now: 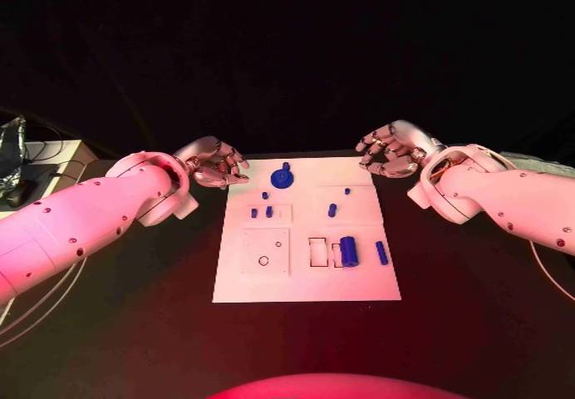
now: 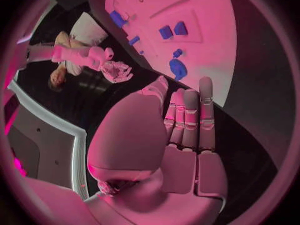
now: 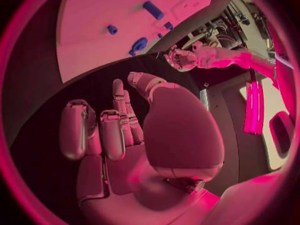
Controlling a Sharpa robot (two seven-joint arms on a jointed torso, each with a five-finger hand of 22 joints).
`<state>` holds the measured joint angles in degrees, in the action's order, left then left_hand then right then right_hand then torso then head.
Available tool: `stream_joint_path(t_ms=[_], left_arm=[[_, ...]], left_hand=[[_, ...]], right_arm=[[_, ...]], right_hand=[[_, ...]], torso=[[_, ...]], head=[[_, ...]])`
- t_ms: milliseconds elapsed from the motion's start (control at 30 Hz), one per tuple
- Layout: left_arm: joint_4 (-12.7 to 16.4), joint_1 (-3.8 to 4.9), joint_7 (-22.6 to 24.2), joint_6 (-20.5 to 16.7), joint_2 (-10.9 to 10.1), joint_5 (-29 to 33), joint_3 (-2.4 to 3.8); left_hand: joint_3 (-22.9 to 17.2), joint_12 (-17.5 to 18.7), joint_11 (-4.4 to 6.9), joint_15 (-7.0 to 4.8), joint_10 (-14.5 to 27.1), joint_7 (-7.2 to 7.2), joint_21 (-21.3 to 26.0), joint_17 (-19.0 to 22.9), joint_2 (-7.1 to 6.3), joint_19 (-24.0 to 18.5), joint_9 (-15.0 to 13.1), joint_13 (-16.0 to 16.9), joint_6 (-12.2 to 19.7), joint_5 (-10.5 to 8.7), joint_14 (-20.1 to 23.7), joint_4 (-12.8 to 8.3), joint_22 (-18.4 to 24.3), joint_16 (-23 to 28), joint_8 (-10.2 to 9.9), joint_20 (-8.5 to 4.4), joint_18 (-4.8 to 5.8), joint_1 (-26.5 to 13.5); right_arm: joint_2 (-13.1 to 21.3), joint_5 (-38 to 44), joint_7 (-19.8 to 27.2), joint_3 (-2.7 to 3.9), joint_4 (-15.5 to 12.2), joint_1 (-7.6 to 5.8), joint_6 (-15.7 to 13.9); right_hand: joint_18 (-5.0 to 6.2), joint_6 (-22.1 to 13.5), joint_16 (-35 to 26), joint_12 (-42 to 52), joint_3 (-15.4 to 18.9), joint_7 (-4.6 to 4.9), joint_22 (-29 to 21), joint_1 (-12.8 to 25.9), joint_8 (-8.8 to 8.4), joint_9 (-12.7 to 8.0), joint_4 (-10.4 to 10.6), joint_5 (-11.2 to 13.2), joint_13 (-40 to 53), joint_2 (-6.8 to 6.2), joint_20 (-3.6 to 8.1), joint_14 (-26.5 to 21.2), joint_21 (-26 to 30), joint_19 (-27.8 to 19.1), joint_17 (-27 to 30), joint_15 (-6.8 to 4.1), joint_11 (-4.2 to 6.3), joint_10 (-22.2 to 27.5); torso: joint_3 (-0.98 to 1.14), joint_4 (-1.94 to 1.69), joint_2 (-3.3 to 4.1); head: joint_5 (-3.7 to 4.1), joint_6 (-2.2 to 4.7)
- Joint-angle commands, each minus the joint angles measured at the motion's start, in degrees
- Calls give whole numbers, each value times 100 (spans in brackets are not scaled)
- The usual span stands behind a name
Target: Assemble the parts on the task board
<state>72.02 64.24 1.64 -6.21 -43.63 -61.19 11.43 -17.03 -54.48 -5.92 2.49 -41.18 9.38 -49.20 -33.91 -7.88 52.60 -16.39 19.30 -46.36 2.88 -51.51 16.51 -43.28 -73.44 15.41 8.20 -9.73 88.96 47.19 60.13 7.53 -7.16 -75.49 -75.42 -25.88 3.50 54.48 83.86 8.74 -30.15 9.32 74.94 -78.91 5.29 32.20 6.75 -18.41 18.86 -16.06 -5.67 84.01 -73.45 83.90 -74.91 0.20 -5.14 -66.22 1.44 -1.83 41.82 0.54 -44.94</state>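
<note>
My left arm [image 1: 90,220]: smooth white shell, rounded, dotted with small dark screw holes, thick collar at the wrist. My right arm [image 1: 515,199]: same white shell, same dark dots, a thin cable trailing beneath it. My left hand [image 1: 213,164] and right hand [image 1: 393,150]: silver metal, segmented fingers, broad domed back, flat padded palm plates.
</note>
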Motion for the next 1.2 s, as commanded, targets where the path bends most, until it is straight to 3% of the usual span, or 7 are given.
stream_joint_path(t_ms=[33, 133, 267, 400, 567, 800, 1200], left_arm=[[71, -81, 521, 266, -160, 2287, 14], [146, -154, 821, 265, -303, 3134, 23], [264, -251, 1231, 332, -475, 3957, 48], [386, -336, 1477, 412, -610, 4396, 96], [510, -441, 1597, 456, -706, 4590, 191], [608, -493, 1648, 418, -746, 4662, 257], [676, -507, 1651, 316, -792, 4693, 281]], left_hand=[[-659, 346, -23, 15, -228, 67, 160, 226, -45, 9, 52, -300, -157, 13, 66, -46, 105, 314, 119, 8, -82, 201], [-1189, 743, -42, 43, -498, 79, 355, 487, -220, -133, 108, -619, -251, 6, 143, -136, 200, 765, 218, 24, -72, 108], [-1298, 1615, -118, 170, -822, 75, 980, 1003, -439, -555, 172, -1146, -272, 36, 364, -295, 534, 1788, 313, 161, -47, -231], [-1241, 2599, -170, 258, -1337, 102, 1926, 1487, -478, -516, 246, -1573, -325, -9, 169, -388, 1220, 2955, 298, 325, -77, -409], [-1272, 3632, -191, 324, -1805, 140, 2783, 1706, -459, -219, 304, -1558, -443, 5, -145, -457, 1910, 4124, 269, 404, -73, -504], [-1262, 3789, -201, 322, -1890, 149, 2915, 1680, -443, -120, 324, -1552, -459, 6, -235, -490, 2026, 4296, 251, 400, -72, -506], [-1246, 3827, -209, 319, -1921, 174, 2949, 1649, -440, -72, 334, -1546, -463, 5, -290, -500, 2058, 4318, 241, 395, -73, -517]], right_arm=[[-52, 1464, -438, -1, 10, 5, 346], [-99, 1989, -661, -7, 18, 11, 480], [-160, 2613, -961, -20, 15, 24, 707], [-222, 3031, -1155, -33, -5, 52, 932], [-330, 3330, -1299, -47, -8, 104, 1117], [-496, 3612, -1499, -65, 70, 168, 1276], [-630, 3697, -1534, -76, 95, 245, 1241]], right_hand=[[-2, 64, -4, -37, -41, 6, 609, -74, -26, -18, -35, 36, -46, -2, -37, 315, 2, 17, -257, 21, 4, 10], [1, 87, -11, -58, -49, -1, 602, -59, -23, -30, -42, 62, -78, -16, -36, 311, 19, 10, -244, 21, 5, 6], [12, 126, -29, -165, -10, -19, 579, 46, -33, -80, -40, 311, -213, -52, -44, 302, 77, -13, -211, 38, -4, 55], [21, 124, -44, -244, 81, -31, 558, 117, -58, -131, -64, 468, -322, -68, -50, 296, 126, -29, -182, 47, -13, 109], [27, 114, -54, -284, 140, -39, 544, 132, -79, -164, -91, 532, -382, -70, -51, 292, 158, -39, -164, 49, -16, 142], [36, 114, -71, -317, 185, -42, 522, 134, -91, -188, -114, 542, -429, -69, -50, 285, 204, -52, -132, 53, -21, 175], [36, 246, -75, -339, 106, -56, 523, 112, -64, -246, -92, 637, -557, 8, -47, 287, 212, -43, -126, 43, -12, 131]], torso=[[-8, 0, 2], [-12, -5, 1], [-16, -14, 1], [-18, -4, -2], [-15, 7, 3], [-19, -12, 11], [-10, -5, 20]], head=[[133, 49], [235, 72], [336, 102], [404, 130], [421, 151], [427, 155], [406, 139]])
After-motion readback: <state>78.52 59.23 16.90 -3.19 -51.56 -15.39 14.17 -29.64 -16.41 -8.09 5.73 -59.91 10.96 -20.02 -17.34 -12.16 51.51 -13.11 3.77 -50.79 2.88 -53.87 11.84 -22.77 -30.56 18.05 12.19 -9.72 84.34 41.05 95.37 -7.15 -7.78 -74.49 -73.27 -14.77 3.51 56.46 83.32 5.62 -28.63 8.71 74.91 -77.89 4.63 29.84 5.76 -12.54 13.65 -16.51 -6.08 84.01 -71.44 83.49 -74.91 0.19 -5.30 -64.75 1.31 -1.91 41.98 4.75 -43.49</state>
